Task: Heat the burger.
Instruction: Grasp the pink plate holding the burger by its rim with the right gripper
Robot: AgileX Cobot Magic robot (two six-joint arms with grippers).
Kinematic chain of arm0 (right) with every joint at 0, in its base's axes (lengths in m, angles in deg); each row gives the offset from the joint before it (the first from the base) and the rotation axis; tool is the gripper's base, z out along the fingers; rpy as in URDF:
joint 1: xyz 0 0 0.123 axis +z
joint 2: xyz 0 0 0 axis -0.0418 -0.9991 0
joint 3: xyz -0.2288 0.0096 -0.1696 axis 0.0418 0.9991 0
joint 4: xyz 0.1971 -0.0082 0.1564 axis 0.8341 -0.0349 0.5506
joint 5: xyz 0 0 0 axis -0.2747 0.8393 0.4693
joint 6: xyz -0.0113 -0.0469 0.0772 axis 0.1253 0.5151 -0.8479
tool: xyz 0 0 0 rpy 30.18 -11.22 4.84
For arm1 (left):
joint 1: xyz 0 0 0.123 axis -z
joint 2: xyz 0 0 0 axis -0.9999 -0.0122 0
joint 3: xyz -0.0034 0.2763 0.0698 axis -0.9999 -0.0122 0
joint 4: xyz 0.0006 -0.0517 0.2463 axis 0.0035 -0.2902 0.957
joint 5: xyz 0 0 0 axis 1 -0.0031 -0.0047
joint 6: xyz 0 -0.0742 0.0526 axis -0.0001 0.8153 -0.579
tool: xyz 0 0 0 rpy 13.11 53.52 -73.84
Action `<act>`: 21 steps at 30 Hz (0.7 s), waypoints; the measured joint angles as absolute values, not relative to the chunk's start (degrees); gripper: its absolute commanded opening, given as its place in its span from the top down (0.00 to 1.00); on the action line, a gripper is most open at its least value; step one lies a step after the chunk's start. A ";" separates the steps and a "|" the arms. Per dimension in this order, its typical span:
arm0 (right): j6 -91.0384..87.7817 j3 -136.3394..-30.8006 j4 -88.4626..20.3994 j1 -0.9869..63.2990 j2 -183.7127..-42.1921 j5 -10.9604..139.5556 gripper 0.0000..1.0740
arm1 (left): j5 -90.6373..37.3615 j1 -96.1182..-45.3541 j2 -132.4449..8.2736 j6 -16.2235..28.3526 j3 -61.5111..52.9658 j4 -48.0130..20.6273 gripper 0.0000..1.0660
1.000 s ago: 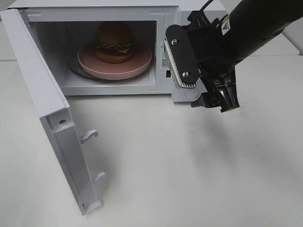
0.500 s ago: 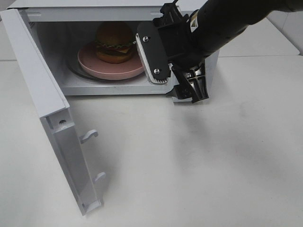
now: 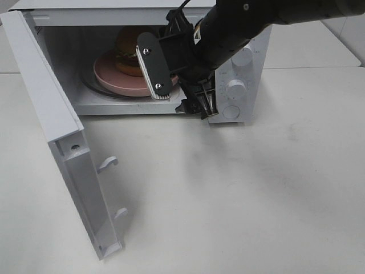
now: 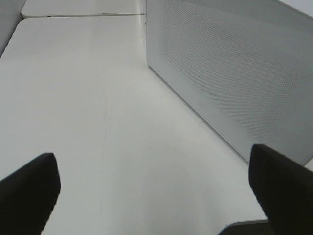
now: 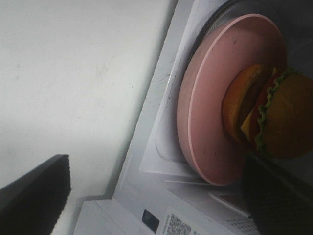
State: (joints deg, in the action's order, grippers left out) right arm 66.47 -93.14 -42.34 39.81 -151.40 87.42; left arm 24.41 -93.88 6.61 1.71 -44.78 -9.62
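The burger (image 3: 126, 44) sits on a pink plate (image 3: 113, 79) inside the open microwave (image 3: 102, 14). My right gripper (image 3: 177, 90) hangs open at the mouth of the microwave, in front of the plate's right side, and covers part of the burger. In the right wrist view the burger (image 5: 274, 117) and the plate (image 5: 205, 103) lie just ahead of the right gripper (image 5: 156, 200), with nothing between its fingers. The left gripper (image 4: 156, 196) is open over the bare table beside the microwave's perforated side wall (image 4: 234, 73). It does not show in the high view.
The microwave door (image 3: 54, 120) stands swung out to the left, with its latch hooks (image 3: 107, 164) pointing right. Two white knobs (image 3: 235, 87) sit on the control panel right of the opening. White table (image 3: 228, 200) spreads in front.
My right gripper has moved left from in front of the control panel to the microwave opening, uncovering the knobs and now covering part of the burger and plate.
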 measured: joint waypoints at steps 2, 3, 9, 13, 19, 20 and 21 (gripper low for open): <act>66.18 -93.88 -42.34 39.81 -152.20 87.36 0.16 | 24.41 -93.88 6.61 1.71 -44.78 -9.62 0.06; 65.84 -95.14 -42.34 39.81 -153.52 87.24 0.17 | 24.41 -93.88 6.61 1.71 -44.78 -9.62 0.06; 65.32 -98.52 -42.34 39.81 -157.24 87.13 0.17 | 24.41 -93.88 6.61 1.71 -44.78 -9.62 0.06; 64.35 -102.13 -42.40 39.81 -160.74 87.07 0.18 | 24.41 -93.88 6.61 1.71 -44.78 -9.62 0.06; 63.95 -105.34 -42.45 39.81 -163.95 87.07 0.18 | 24.41 -93.88 6.61 1.71 -44.78 -9.62 0.06; 63.20 -106.60 -42.45 39.81 -165.15 87.13 0.18 | 24.41 -93.88 6.61 1.71 -44.78 -9.62 0.06; 62.40 -108.32 -42.51 39.81 -166.47 87.19 0.18 | 24.41 -93.88 6.61 1.71 -44.78 -9.62 0.06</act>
State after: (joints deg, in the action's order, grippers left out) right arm 62.40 -108.32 -42.51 39.81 -166.47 87.19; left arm 24.41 -93.88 6.61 1.71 -44.78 -9.62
